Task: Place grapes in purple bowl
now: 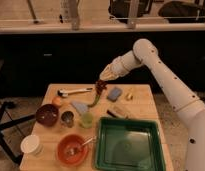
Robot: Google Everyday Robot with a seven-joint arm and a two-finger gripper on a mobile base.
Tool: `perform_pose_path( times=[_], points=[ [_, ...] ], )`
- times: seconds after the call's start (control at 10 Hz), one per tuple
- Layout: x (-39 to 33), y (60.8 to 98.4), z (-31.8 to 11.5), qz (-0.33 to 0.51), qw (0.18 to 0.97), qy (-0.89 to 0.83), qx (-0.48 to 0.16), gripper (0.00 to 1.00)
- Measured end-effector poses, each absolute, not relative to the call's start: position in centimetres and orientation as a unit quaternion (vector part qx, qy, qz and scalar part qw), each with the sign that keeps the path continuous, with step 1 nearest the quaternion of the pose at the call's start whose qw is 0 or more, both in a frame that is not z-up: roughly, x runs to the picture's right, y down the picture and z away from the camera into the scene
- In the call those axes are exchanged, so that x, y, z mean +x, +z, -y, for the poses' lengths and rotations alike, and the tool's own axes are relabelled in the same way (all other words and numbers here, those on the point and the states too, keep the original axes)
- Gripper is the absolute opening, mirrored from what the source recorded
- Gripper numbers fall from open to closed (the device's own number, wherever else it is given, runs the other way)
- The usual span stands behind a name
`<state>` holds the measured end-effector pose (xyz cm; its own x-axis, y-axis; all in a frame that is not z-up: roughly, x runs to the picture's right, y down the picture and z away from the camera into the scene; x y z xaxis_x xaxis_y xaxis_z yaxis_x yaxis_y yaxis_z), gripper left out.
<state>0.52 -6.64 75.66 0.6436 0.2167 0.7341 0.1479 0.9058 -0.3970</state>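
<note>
The grapes [100, 87], a small dark reddish cluster, hang from my gripper [102, 81] above the middle of the wooden table's far side. The gripper is shut on them at the end of my white arm [146, 55], which reaches in from the right. The purple bowl [47, 114], dark maroon and round, sits on the table's left side, well to the left of and nearer than the grapes. It looks empty.
A green tray [128, 145] fills the front right. An orange-red bowl with a utensil [72, 148], a white cup [31, 145], a small metal cup [67, 119], a green cup [86, 120], an orange fruit [57, 101], a blue sponge [114, 93] and a white-handled tool [74, 91] lie around.
</note>
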Motion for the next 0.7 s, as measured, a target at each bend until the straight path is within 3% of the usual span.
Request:
perform_pose_path(
  times=[0.4,0.7],
  points=[
    [-5.1,74.8,5.3,0.542,0.799,0.014,-0.260,0.00],
    [-5.4,73.2,3.9,0.595,0.755,0.026,-0.273,0.00]
  ],
)
